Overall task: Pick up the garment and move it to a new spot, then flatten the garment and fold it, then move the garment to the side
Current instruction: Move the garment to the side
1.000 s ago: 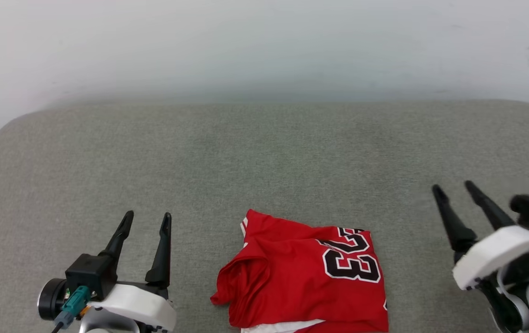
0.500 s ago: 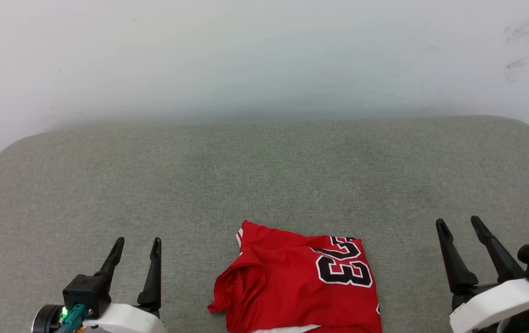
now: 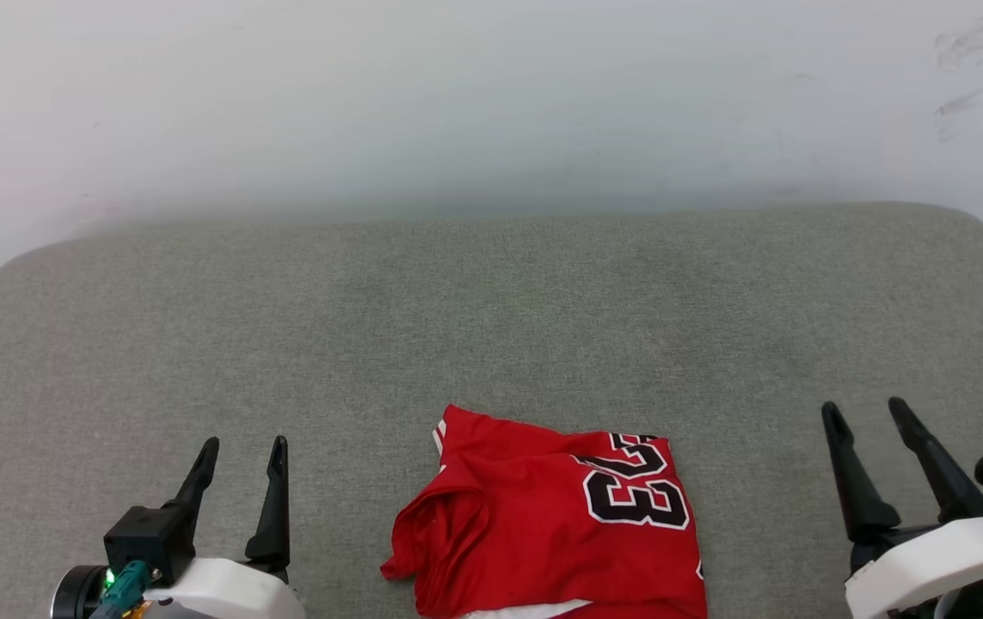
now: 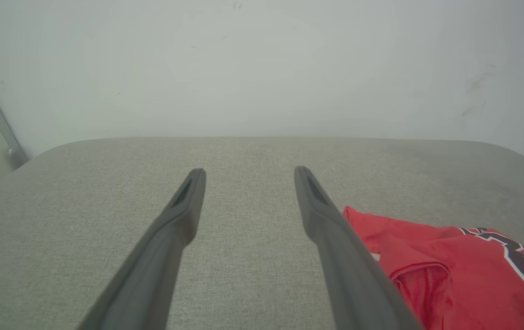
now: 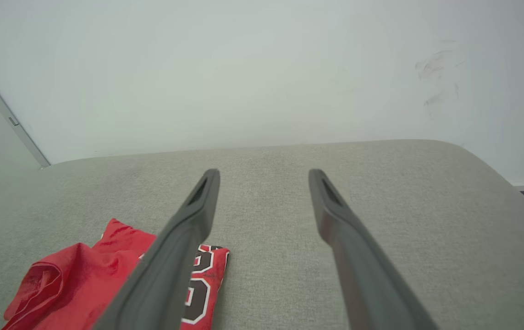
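Garment (image 3: 543, 516): lies folded into a rough square on the grey cushion (image 3: 491, 327), right at the near edge and about halfway along it. Shows red fabric on top with a black, white-outlined "23" on its right part, a thin strip of white peeking out along the near side, and a loose flap bunched up at the left. Sits clear of both grippers.

Left gripper (image 3: 244, 442): hangs by the near edge over toward the left corner, well apart from it, fingers spread wide and gripping nothing. It's well above the cushion, not touching it.

Right gripper (image 3: 863, 406): same deal over toward the right corner, fingers wide apart, holding nothing.

Both point toward the far edge and the pale wall (image 3: 491, 103) behind it, scuffed with a few dark marks at the upper right.
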Tool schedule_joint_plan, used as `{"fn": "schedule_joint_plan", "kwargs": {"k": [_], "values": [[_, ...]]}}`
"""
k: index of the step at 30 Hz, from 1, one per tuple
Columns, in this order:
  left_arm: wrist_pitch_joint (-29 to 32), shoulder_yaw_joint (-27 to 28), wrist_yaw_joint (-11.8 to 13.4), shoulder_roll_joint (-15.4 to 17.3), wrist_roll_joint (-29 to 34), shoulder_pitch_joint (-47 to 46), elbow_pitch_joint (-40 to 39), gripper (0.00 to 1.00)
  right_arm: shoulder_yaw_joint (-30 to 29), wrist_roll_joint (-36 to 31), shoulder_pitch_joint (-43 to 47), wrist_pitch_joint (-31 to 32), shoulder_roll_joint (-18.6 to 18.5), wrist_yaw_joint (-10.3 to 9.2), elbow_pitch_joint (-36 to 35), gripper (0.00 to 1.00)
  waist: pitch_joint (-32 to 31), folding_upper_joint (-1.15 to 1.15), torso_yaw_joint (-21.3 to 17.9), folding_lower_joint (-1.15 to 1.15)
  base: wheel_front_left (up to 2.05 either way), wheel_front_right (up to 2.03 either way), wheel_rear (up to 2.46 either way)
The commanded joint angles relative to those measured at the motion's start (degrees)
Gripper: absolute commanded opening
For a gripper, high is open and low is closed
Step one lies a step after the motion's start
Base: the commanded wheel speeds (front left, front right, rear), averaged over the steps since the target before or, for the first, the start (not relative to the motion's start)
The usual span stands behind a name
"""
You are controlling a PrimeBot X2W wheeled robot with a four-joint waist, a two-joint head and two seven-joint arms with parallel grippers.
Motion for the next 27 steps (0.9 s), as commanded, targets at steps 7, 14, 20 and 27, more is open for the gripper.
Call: {"fn": "schedule_joint_plan", "kwargs": {"k": [7, 14, 20, 27], "values": [[-0.4, 2.3, -0.7, -1.7, 0.8, -1.0, -1.0, 1.00, -7.6, 9.0, -1.2, 10.1, -1.4, -0.02, 1.7, 1.00, 1.2, 0.00, 1.8, 0.00, 0.00, 0.00, 0.00], [-0.4, 4.6, -1.7, -4.1, 2.8, -2.7, -2.5, 1.00, -14.2, 21.6, -3.7, 32.5, -4.7, -0.01, 11.5, 1.00, 4.8, 0.00, 5.3, 0.00, 0.00, 0.00, 0.00], [-0.3, 5.8, -3.7, -5.9, 4.7, -5.0, -2.6, 1.00, -15.6, 26.6, -8.2, 42.0, 0.2, -0.02, 18.9, 1.00, 8.5, 0.00, 9.0, 0.00, 0.00, 0.00, 0.00], [-0.3, 7.1, -5.1, -7.3, 6.2, -6.1, -1.8, 1.00, -13.0, 37.4, -12.2, 44.1, 3.9, -0.05, 27.6, 1.00, 10.8, 0.00, 11.5, 0.00, 0.00, 0.00, 0.00]]}}
